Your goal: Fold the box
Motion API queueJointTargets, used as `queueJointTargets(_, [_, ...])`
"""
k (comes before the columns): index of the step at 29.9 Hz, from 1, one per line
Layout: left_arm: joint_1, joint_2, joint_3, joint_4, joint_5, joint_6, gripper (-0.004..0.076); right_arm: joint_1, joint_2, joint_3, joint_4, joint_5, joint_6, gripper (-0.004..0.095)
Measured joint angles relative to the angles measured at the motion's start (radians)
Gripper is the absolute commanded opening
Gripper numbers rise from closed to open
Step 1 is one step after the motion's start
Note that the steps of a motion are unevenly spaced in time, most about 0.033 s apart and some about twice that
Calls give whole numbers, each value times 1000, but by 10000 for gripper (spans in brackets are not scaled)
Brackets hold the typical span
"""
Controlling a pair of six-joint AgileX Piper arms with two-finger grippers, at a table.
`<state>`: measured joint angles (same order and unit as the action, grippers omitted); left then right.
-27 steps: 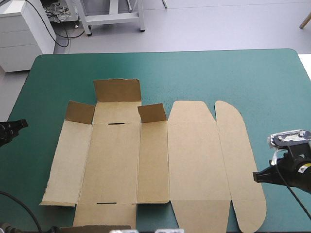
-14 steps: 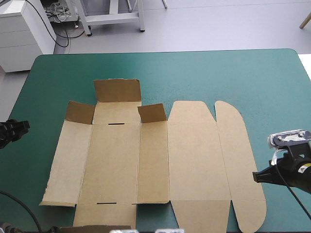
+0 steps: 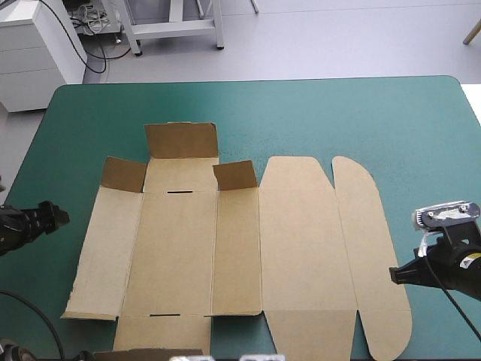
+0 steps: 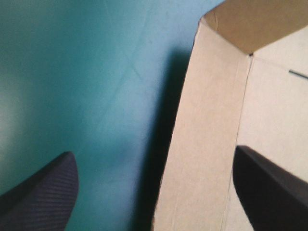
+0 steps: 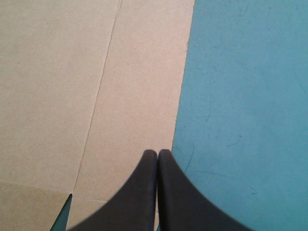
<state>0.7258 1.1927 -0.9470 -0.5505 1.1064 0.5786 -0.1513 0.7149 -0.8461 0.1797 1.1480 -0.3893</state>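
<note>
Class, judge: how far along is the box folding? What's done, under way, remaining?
Done: barely anything; the box lies flat, only three far flaps raised. In hand: the open left end effector faces its left edge; the right end effector, shut, is at its right edge. Left: all walls.

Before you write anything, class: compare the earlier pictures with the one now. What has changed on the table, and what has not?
The left gripper has moved in from the table's left edge toward the box. Its fingers are open and it stops short of the left flap. Nothing was taken hold of or let go. The box lies just as before, and the right gripper stays shut at the box's right edge.
</note>
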Motion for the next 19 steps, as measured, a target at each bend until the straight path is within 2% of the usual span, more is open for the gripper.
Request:
queueJointTargets(7, [0,78,118,-31,-34,95,620,7,0,0,0,1,-3,-21])
queueJointTargets(19, [0,225,183,-95,17,235,619,7,0,0,0,2,-3,-22])
